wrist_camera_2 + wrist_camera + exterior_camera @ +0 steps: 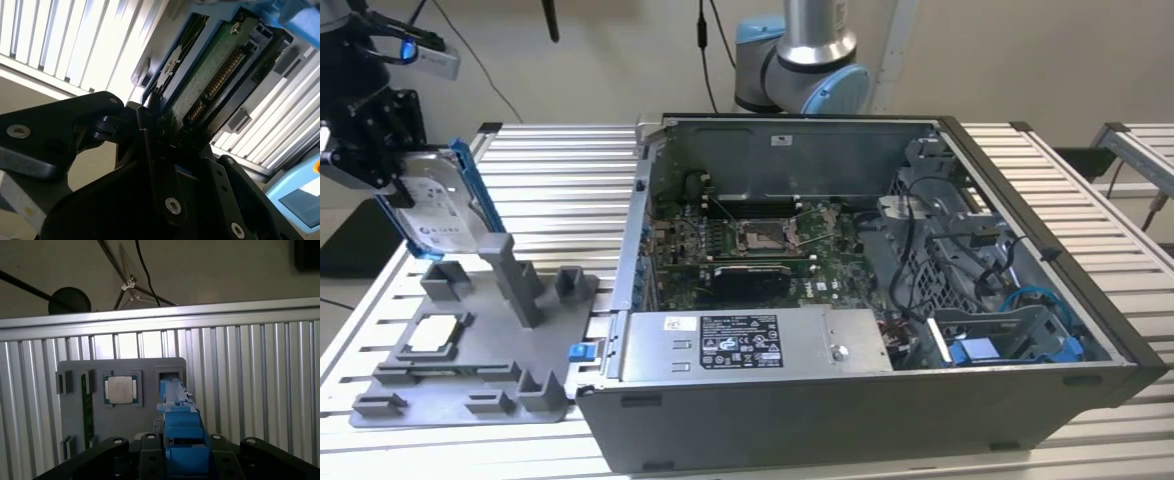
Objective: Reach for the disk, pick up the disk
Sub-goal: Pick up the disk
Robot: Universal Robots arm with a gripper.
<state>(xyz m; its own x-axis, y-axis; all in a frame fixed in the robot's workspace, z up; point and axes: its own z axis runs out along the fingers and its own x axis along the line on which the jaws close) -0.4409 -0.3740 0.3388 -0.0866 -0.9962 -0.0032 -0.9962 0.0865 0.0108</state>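
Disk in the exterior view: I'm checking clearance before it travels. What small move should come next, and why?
Probably a short, straight lift. The jaws are shut on the disk, and its lower corner hangs just above a post of the gray fixture. Moving sideways from this height might catch that post.

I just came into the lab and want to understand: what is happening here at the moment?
The arm's gripper is shut on the disk, gripping it by one edge. The disk hangs roughly upright over the grey holder plate, apparently clear of its slots, at the exterior view's left. A small square chip lies on the plate. The opened computer case stands beside it.
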